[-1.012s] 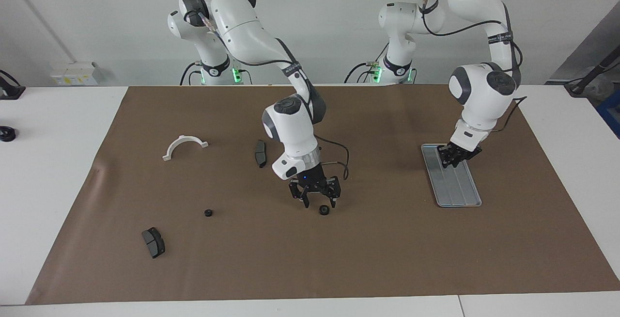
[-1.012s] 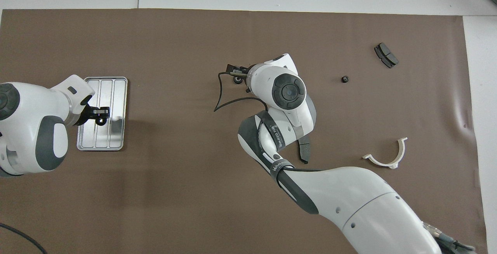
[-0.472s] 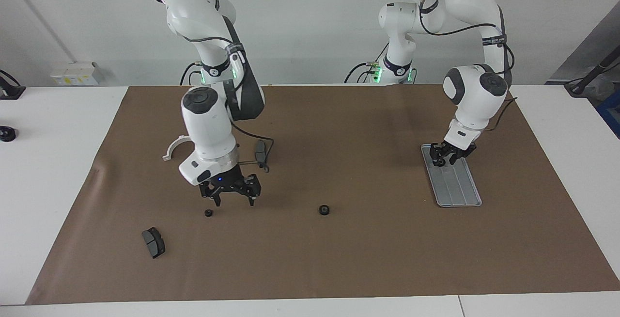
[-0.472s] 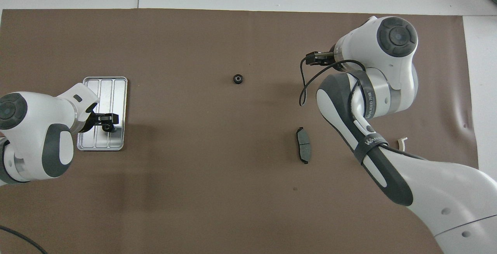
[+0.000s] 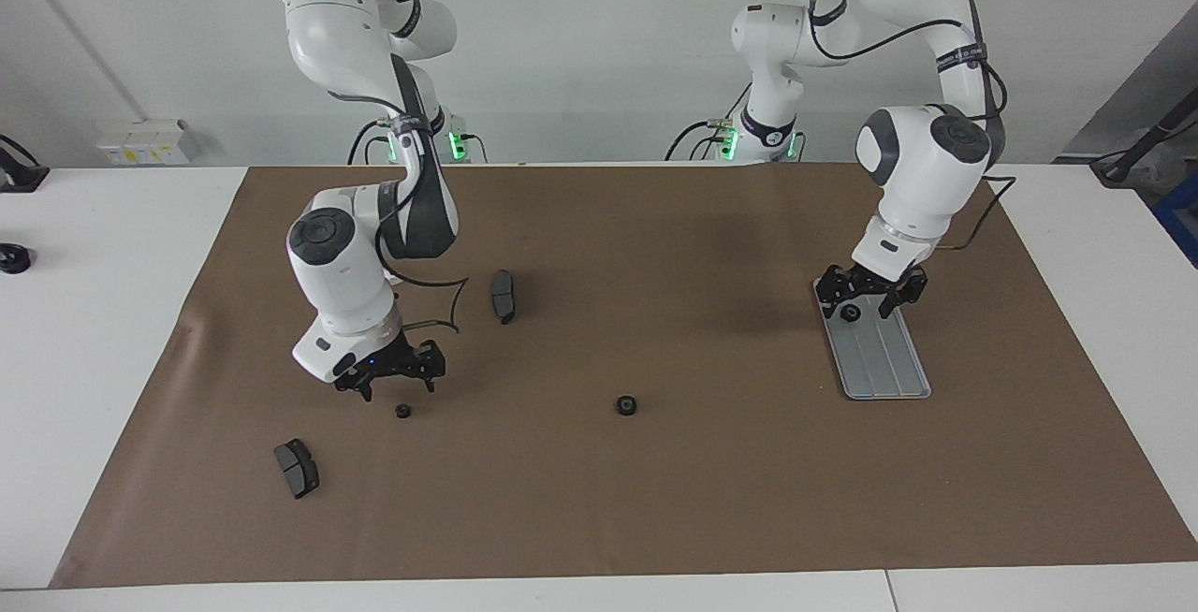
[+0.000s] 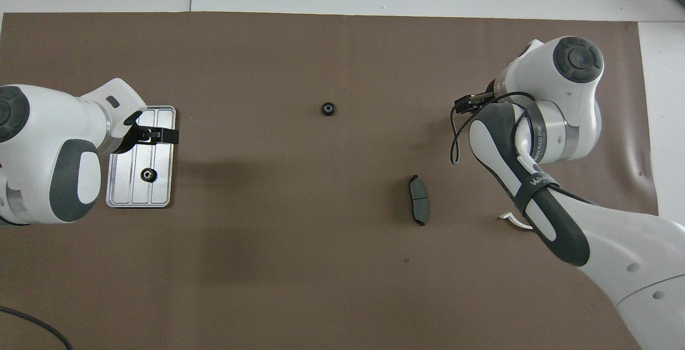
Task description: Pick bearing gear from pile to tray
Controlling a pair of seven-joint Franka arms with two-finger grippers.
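Right gripper (image 5: 394, 386) hangs low over the brown mat (image 5: 655, 500), fingers spread wide, holding nothing; one small black gear (image 5: 403, 410) lies on the mat just beside its tips, untouched. A dark pad (image 5: 297, 468) lies toward the right arm's end. Another pad (image 5: 504, 296) sits closer to the robots. A second gear (image 5: 626, 404) lies flat mid-mat. Left gripper (image 5: 869, 292) hovers over the tray (image 5: 884, 364), fingers wide apart, empty. A third gear (image 5: 850, 313) lies flat in the tray, at the end closer to the robots. The tray's long axis runs away from the robots.
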